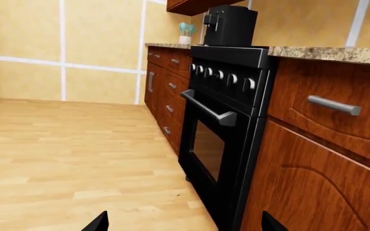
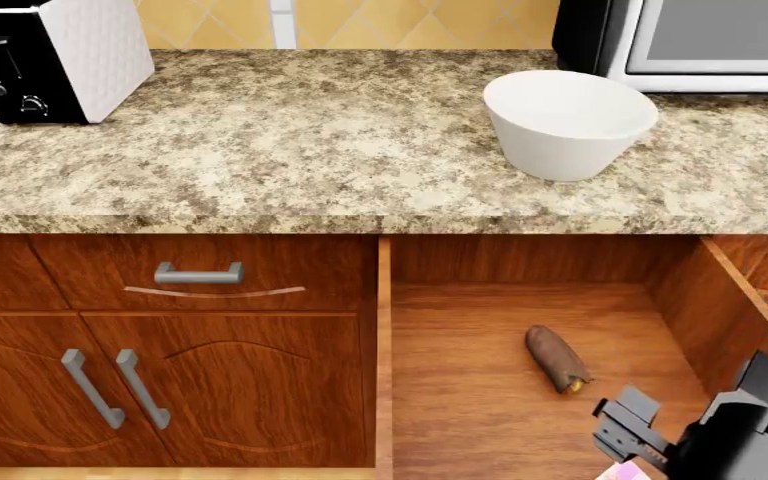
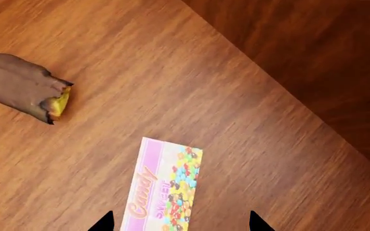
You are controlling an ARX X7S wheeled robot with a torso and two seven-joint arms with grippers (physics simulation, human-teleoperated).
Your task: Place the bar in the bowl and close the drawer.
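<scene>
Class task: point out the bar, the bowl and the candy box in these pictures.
bar [image 2: 556, 358]: head view, middle of its brown body.
bowl [image 2: 560, 142]: head view, outer white side wall.
candy box [image 3: 162, 190]: right wrist view, pink printed top face.

The bar [image 2: 558, 358] lies in the open drawer [image 2: 491, 400], below the countertop bowl [image 2: 568, 123].

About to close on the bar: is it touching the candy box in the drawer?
Apart. The right wrist view shows bare wood of the drawer floor between the bar and the candy box.
</scene>
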